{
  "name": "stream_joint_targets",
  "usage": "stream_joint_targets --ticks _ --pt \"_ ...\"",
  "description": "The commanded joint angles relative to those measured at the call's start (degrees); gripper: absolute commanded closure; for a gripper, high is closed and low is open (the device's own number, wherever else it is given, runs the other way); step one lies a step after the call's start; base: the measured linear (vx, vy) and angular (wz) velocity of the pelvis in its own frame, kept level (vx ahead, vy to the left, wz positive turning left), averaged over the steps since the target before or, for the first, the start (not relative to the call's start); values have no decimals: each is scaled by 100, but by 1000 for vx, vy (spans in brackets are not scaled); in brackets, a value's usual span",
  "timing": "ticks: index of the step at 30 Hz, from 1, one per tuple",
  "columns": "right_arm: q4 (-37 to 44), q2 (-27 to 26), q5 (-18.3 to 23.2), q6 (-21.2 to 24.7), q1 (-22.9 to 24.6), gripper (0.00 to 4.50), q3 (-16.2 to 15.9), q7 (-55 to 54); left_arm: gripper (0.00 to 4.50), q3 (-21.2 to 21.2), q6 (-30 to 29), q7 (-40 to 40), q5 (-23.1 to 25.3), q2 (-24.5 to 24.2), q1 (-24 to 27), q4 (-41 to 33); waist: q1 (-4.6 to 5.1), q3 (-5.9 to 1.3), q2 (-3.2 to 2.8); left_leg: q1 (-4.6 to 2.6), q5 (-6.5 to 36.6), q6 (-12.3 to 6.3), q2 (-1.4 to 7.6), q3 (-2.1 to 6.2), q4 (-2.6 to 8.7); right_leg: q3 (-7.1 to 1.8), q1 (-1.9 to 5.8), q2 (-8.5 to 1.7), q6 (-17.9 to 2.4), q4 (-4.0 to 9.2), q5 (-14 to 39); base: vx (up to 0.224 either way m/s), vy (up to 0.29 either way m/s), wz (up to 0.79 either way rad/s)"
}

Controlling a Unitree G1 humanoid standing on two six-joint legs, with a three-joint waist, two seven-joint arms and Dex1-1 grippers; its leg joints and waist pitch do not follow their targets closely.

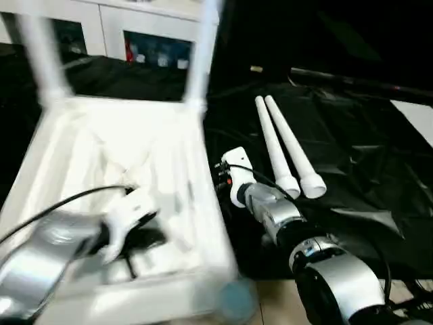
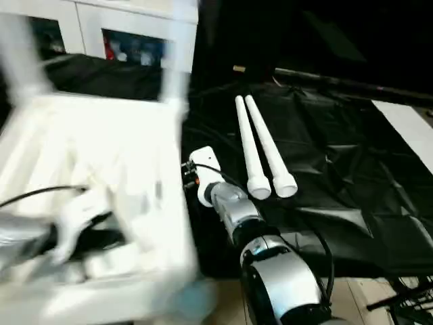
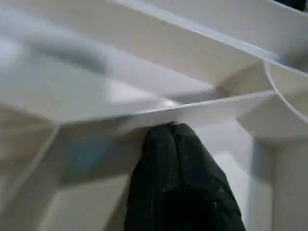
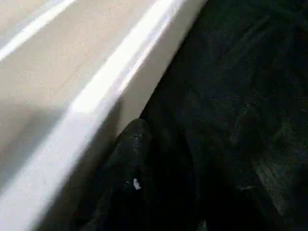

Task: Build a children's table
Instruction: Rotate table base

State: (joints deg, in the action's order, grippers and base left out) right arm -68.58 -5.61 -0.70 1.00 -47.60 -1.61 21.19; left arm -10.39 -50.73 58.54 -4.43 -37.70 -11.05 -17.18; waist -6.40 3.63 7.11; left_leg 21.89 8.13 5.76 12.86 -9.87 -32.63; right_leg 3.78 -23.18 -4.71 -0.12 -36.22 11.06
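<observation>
The children's table lies upside down on the left, its white square top [image 1: 135, 135] showing the ribbed underside. Two white legs [image 1: 40, 54] [image 1: 201, 47] stand upright in its far corner sockets. Two loose legs [image 1: 274, 145] [image 1: 295, 147] lie side by side on the black cloth to the right. My left gripper [image 3: 174, 127] is down inside the underside, shut, with its tips against a rib. My right gripper [image 1: 224, 176] sits at the top's right rim, low over the cloth.
A white cabinet with glass doors [image 1: 149, 40] stands behind the table top. Black cloth [image 1: 352, 169] covers the work table, with a dark rod [image 1: 352, 82] at the back right and a white sheet [image 1: 416, 118] at the right edge. A bluish round thing [image 1: 237, 299] sits at the near rim.
</observation>
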Motion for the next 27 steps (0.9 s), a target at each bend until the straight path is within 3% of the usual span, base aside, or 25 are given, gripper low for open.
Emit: stream_joint_targets --ticks 1,2,3,6,7,8,10,15,16,17,21,24,25,27 --pt "-53 -156 -39 -48 -83 332 -103 209 450 -30 393 -228 84 164 -319 101 12 -407 -290 -160 1790 533 18 -25 402 -240 189 -251 -911 357 730 0 0 0" --pt "-54 -154 -58 -79 -98 345 -100 185 450 -168 828 -653 441 363 -795 886 18 -401 -313 -125 1786 539 16 -6 417 -238 216 -256 -892 365 759 0 0 0" --pt "-40 -142 -64 -103 -102 354 -93 155 450 -206 977 -861 572 439 -1008 1241 -3 -396 -315 -160 1846 541 11 -19 407 -239 181 -249 -865 393 869 0 0 0" --pt "23 -73 -40 -147 -116 368 -39 105 450 -369 1361 -1251 886 481 -1504 2042 -12 -408 -381 -163 1981 577 20 15 406 -247 196 -264 -840 386 1056 0 0 0" --pt "33 -62 -37 -149 -116 368 -33 99 450 -384 1408 -1291 920 480 -1543 2114 5 -401 -351 -148 2014 564 14 16 412 -242 200 -259 -825 410 1138 0 0 0" --pt "99 10 -18 -166 -117 396 6 58 450 -478 1723 -1553 1141 481 -1797 2598 8 -401 -391 -160 2115 572 11 26 410 -242 190 -260 -808 425 1297 0 0 0" --pt "164 86 6 -185 -117 402 52 -6 450 -582 2018 -1744 1356 462 -1993 3019 -4 -416 -384 -162 2114 542 16 36 400 -247 201 -277 -819 430 1355 0 0 0" --pt "443 267 119 -182 -86 445 200 -67 450 -611 2714 -2502 1735 543 -2367 3856 -28 -435 -465 -180 1834 491 28 25 382 -243 187 -255 -964 390 836 0 0 0" --pt "517 303 148 -173 -74 447 237 -78 450 -617 2870 -2708 1813 562 -2433 4014 -29 -445 -448 -166 1763 497 35 32 384 -231 215 -258 -992 358 704 0 0 0" --pt "651 364 167 -157 -37 447 260 -71 450 -582 3005 -2769 1796 598 -2435 4044 -42 -439 -483 -161 1703 495 32 37 381 -227 219 -261 -1017 351 620 0 0 0" --pt "1410 662 147 31 248 447 182 185 450 -308 2979 -2378 1338 779 -2212 3501 -76 -457 -443 -143 1420 459 31 11 348 -219 260 -261 -1132 304 168 0 0 0" --pt "1817 817 113 196 411 447 40 533 450 -179 2795 -2106 1059 818 -2097 3159 -93 -439 -418 -141 1409 406 28 -6 347 -223 262 -263 -1158 319 223 0 0 0" --pt "2497 1056 195 544 658 447 -116 1146 450 -36 2463 -1687 607 812 -1944 2635 -86 -431 -376 -142 1437 384 21 -12 344 -221 275 -256 -1168 327 277 0 0 0" --pt "3102 1303 369 980 856 447 -217 1722 450 -31 2210 -1260 237 717 -1801 2190 -114 -412 -373 -142 1492 304 38 -7 356 -224 278 -267 -1162 341 423 0 0 0"
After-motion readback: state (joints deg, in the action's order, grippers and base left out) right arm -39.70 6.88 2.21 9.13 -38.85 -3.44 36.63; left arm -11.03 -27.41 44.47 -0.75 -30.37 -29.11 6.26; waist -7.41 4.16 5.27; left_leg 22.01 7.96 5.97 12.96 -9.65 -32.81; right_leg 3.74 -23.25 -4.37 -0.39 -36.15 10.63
